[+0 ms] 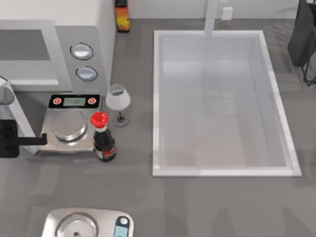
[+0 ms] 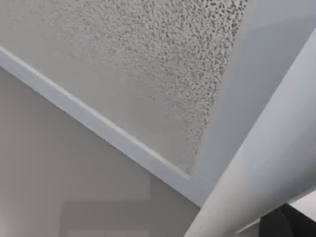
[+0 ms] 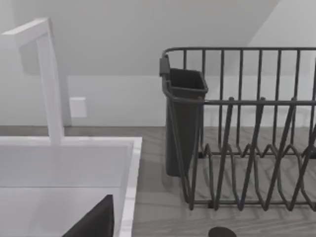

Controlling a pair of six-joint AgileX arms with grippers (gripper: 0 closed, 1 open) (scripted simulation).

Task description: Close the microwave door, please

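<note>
The microwave (image 1: 54, 54), a boxy white-and-grey appliance with two round silver dials, sat at the bench's back left corner. Its door (image 1: 22, 121), a flat pale slab, stood swung out toward the left edge, so I judged the closing not finished. The left gripper (image 1: 10, 138) was at the door's outer side; whether its fingers were spread I could not tell. The left wrist view showed a speckled, rough panel (image 2: 148, 74) close up.
</note>
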